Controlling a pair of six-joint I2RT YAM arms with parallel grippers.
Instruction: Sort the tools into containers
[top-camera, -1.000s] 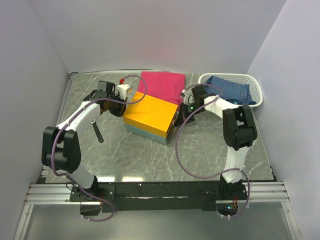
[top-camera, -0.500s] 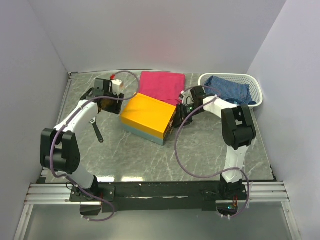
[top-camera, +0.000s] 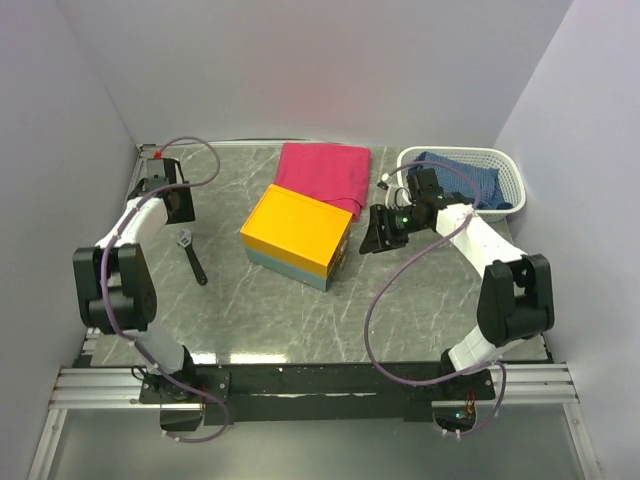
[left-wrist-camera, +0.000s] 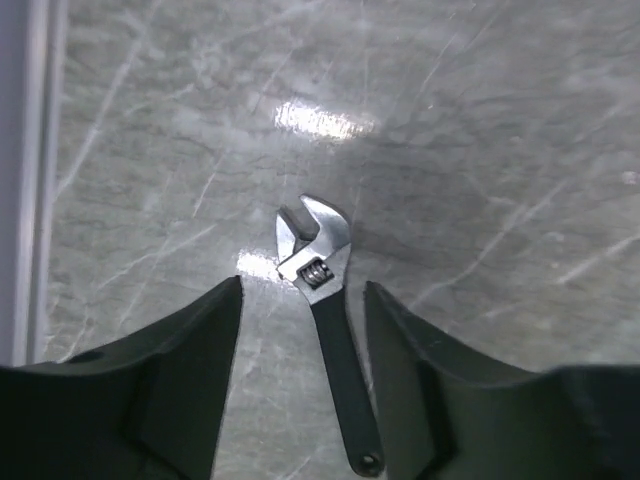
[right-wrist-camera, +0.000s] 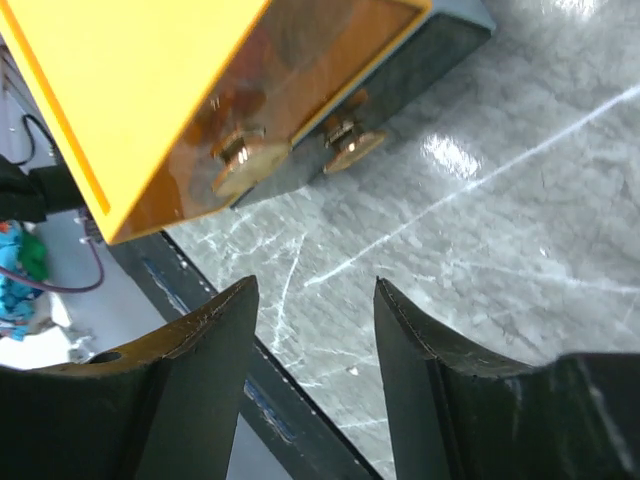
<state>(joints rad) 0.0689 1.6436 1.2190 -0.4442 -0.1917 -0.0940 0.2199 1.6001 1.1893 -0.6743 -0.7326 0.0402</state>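
On the orange-topped box (right-wrist-camera: 120, 90), brass-coloured side fittings (right-wrist-camera: 245, 160) are shown most clearly from the right wrist. The white basket (top-camera: 460, 152) is occupied by a blue cloth (top-camera: 460, 180). The adjustable wrench (left-wrist-camera: 325, 300) is laid on the table (top-camera: 420, 300) below the spread left gripper (left-wrist-camera: 302, 288); the right gripper (right-wrist-camera: 315, 285) is spread too, empty.

A lab test cell: plain white walls (top-camera: 300, 70) enclose a marble-patterned table (top-camera: 420, 300) on aluminium rails (top-camera: 110, 385)

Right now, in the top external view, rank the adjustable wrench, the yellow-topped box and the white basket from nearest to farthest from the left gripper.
1. The adjustable wrench, lying at the left, just below the left gripper in this view.
2. The yellow-topped box, at the middle, to that gripper's right.
3. The white basket, in the far right corner.
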